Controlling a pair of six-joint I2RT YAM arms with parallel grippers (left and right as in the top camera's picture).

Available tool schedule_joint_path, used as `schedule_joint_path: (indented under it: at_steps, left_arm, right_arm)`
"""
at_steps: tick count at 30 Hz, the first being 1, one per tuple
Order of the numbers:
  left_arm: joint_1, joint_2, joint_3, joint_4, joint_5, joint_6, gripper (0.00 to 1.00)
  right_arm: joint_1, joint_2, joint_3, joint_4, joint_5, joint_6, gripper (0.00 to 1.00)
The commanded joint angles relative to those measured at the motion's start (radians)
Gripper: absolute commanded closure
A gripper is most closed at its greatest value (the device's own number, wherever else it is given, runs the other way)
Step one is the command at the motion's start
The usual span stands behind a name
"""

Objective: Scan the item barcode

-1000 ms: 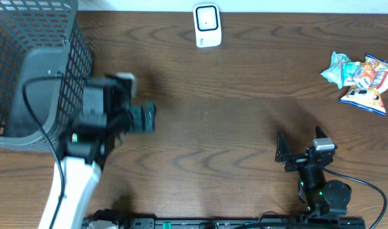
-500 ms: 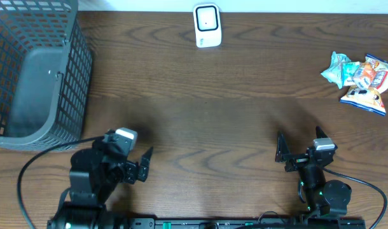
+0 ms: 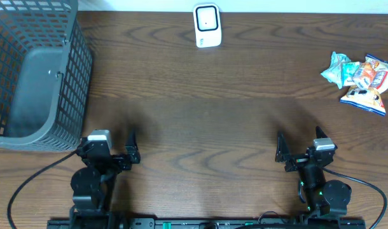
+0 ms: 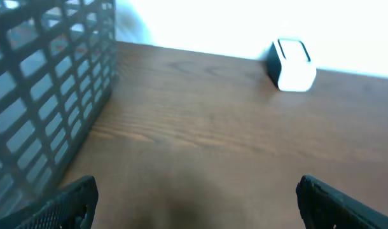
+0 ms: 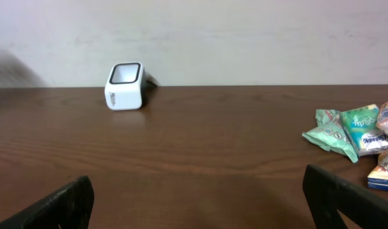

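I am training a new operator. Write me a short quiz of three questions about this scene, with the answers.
1. Where do the snack packets lie? A: right side of the table. B: the table's middle. C: its near left corner.
2. True or false: the left gripper holds one of them.
3. Fill in: the white scanner stands at the table's ____ edge, right of the basket.
Key: 1 A; 2 false; 3 far.

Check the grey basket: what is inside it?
Nothing shows in the basket: overhead, only its bare grey floor. Its left part runs out of frame, and the mesh wall screens the left wrist view.
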Motion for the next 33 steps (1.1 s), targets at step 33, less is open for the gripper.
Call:
schedule_joint_path:
  at_steps: [33]
  left_arm:
    - [0.015,-0.192,-0.195,0.114,-0.042,0.055,0.02]
  right_arm:
    - [-0.006,-0.006,-0.001,-0.005,0.008,-0.015,0.01]
